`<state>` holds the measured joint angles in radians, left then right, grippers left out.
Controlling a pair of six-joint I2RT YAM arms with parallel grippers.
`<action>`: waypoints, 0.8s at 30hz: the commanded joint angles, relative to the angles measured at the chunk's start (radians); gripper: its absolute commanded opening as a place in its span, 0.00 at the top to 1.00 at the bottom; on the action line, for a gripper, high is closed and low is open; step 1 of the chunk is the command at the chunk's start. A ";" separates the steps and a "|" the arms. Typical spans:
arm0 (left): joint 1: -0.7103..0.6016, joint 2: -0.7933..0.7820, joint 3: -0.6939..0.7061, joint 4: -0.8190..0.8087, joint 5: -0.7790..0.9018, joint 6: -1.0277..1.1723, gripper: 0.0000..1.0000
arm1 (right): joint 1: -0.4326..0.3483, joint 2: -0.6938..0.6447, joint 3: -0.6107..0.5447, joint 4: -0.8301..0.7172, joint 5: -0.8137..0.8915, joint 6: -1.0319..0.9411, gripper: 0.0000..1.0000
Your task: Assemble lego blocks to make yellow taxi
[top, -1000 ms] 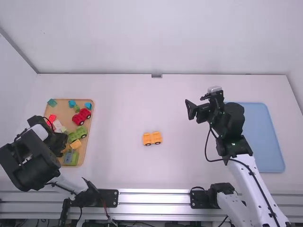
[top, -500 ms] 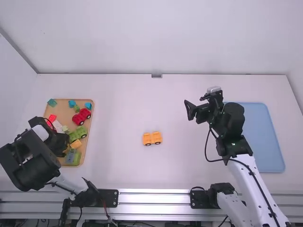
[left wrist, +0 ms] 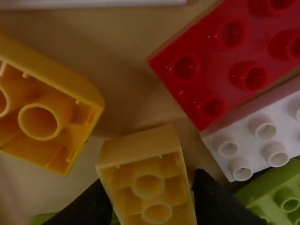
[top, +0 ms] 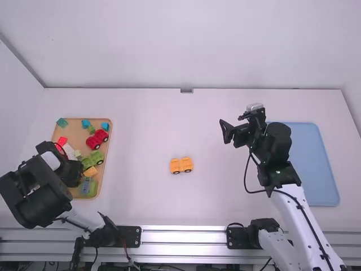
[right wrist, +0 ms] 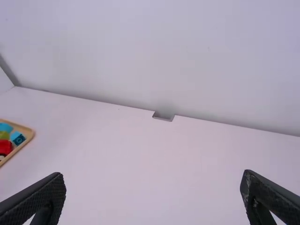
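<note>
My left gripper (top: 73,174) is over the wooden tray (top: 103,169) on the left. In the left wrist view, my left gripper (left wrist: 149,199) has its fingers open on both sides of a yellow block (left wrist: 140,150), its hollow underside facing the camera. Another yellow block (left wrist: 51,108) lies beside it, also showing its hollow side. A yellow-orange wheeled base (top: 181,165) stands at mid-table. My right gripper (top: 231,125) hangs over the table's right half, fingers apart; in the right wrist view, the right gripper (right wrist: 153,185) has nothing between its fingers.
The tray also holds a red wheeled piece (top: 97,139), a green wheeled piece (top: 92,160), a red block (left wrist: 220,61), a white block (left wrist: 255,131) and several blue and green ones. A blue mat (top: 318,164) lies at the right, partly behind the right arm.
The left gripper has shifted slightly within the tray area, and more of the green and grey blocks near it shows. The wheeled base and the right arm look almost unchanged.
</note>
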<state>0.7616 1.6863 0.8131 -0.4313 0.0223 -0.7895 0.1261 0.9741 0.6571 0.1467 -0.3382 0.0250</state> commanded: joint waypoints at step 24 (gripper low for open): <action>-0.010 0.008 -0.022 -0.005 0.014 -0.029 0.67 | 0.006 0.000 0.037 0.003 -0.037 0.005 0.02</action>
<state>0.7597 1.6863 0.8131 -0.4320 0.0265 -0.8154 0.1265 0.9741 0.6571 0.1467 -0.3641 0.0269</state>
